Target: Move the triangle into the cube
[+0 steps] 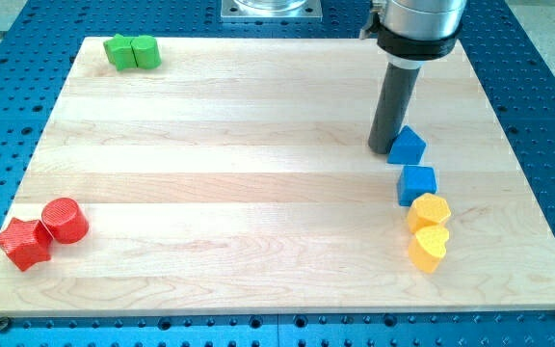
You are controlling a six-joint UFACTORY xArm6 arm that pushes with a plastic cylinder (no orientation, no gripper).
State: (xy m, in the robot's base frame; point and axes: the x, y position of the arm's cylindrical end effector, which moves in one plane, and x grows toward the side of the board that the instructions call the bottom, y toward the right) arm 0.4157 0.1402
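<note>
A blue triangle block [408,146] lies at the view's right, just above a blue cube [417,183], with a narrow gap between them. My tip [383,148] rests on the board touching the triangle's left side, above and left of the cube. The dark rod rises from there to the arm at the view's top.
A yellow hexagon block [430,210] sits directly below the cube, and a yellow heart block [429,247] below that. A red cylinder [65,220] and red star [23,243] lie at the bottom left. Two green blocks [131,51] sit at the top left of the wooden board [258,164].
</note>
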